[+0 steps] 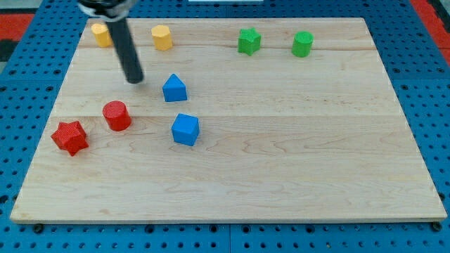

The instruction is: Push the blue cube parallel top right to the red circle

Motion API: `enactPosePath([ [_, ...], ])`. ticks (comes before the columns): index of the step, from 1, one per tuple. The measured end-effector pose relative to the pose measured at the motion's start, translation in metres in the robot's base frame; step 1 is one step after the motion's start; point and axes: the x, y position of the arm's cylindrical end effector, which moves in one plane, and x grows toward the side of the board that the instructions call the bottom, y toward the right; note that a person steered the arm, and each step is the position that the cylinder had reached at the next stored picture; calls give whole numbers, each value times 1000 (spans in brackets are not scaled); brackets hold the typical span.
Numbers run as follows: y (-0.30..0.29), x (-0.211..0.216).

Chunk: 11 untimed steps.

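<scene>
The blue cube (185, 129) lies left of the board's middle. The red circle, a short cylinder (117, 115), stands to its left, slightly higher in the view. A blue house-shaped block (174, 88) sits just above the cube. My tip (133, 79) is on the board above the red circle and to the left of the blue house-shaped block, touching neither. The rod rises from it toward the view's top left.
A red star (69, 137) lies at the left edge, below-left of the red circle. Two yellow blocks (101, 34) (162, 37) sit at the top left. A green star (249, 41) and a green cylinder (302, 43) sit at the top right.
</scene>
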Motion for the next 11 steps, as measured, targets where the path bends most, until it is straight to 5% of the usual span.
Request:
enactPosePath([
  [3, 196, 33],
  [6, 166, 136],
  [7, 94, 138],
  [11, 32, 122],
])
